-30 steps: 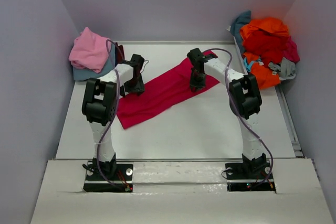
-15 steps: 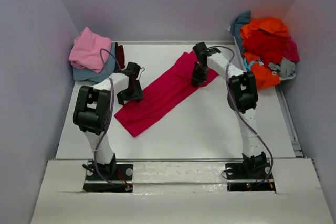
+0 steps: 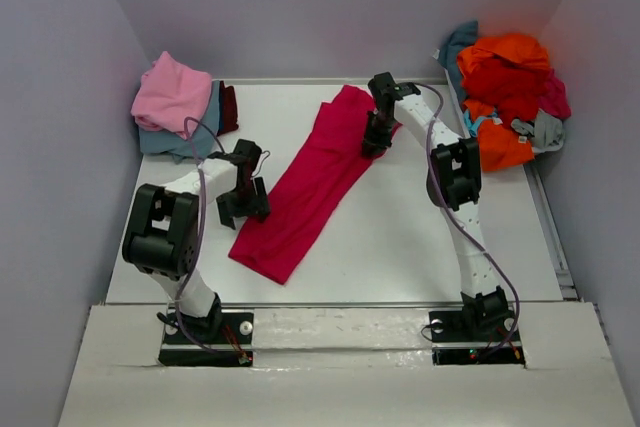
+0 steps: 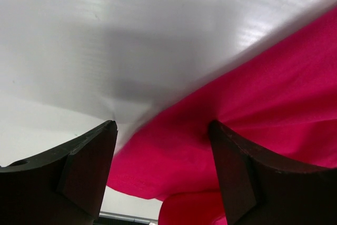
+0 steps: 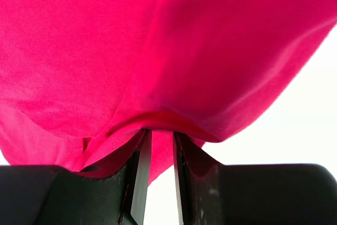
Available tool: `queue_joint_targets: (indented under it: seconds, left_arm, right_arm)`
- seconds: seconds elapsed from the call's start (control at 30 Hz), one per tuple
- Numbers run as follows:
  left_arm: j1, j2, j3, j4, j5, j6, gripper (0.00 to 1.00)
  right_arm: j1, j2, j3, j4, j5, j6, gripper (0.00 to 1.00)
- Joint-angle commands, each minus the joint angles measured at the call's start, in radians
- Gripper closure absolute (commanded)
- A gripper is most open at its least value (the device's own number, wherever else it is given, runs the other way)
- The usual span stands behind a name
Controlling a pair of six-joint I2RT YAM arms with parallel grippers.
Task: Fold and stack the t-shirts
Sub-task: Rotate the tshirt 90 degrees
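- Lying slantwise on the white worktop (image 3: 400, 247), the magenta-red t-shirt (image 3: 305, 187) is folded into a long narrow strip. Its near end points toward the left arm's base and its far end lies close to the back edge.
- Nearest, the left arm (image 3: 160, 232) bends low, with its jaws at the strip's left edge, not far from the near end.
- In the left wrist view those jaws stand wide apart and grip nothing. One hangs over bare worktop (image 4: 131, 25), the other over the magenta-red t-shirt (image 4: 263, 119), whose edge runs between them.
- Farther back, the right arm (image 3: 455, 172) stretches out to the strip's far end, with its jaws at the right side of the cloth.
- In the right wrist view those jaws are nearly together, clamped on a fold of the magenta-red t-shirt (image 5: 158, 40). The cloth drapes over their tips and fills most of the view, with a patch of worktop (image 5: 300, 104) at the right.
- At the far left corner sits a pile. The pink t-shirt (image 3: 170, 92) is on top, the dusty blue t-shirt (image 3: 200, 132) is under it, and the maroon t-shirt (image 3: 228, 107) shows at the pile's right side.
- At the far right corner, apart from the strip, lies a loose heap. It holds the orange t-shirt (image 3: 510, 52), the red t-shirt (image 3: 505, 82), the teal t-shirt (image 3: 458, 42) at its back and the grey t-shirt (image 3: 545, 132) at its near side.
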Motion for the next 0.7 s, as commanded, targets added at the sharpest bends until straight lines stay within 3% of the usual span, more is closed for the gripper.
queue_joint_targets:
  seconds: [0.0,0.33,0.67]
  left_arm:
    - [0.002,-0.077,-0.081,-0.159,-0.009,0.002,0.18]
    - [-0.065,-0.220,-0.134,-0.233,-0.013,-0.053,0.18]
    - [-0.084,-0.139,0.127,-0.282,-0.149,-0.042,0.18]
  right_arm:
    - [-0.017,0.014,-0.025,-0.002,-0.015,-0.063,0.71]
    - [-0.017,-0.025,-0.091,-0.002,-0.044,-0.138,0.70]
    - [0.002,-0.338,-0.602,0.146,0.003,-0.117,0.70]
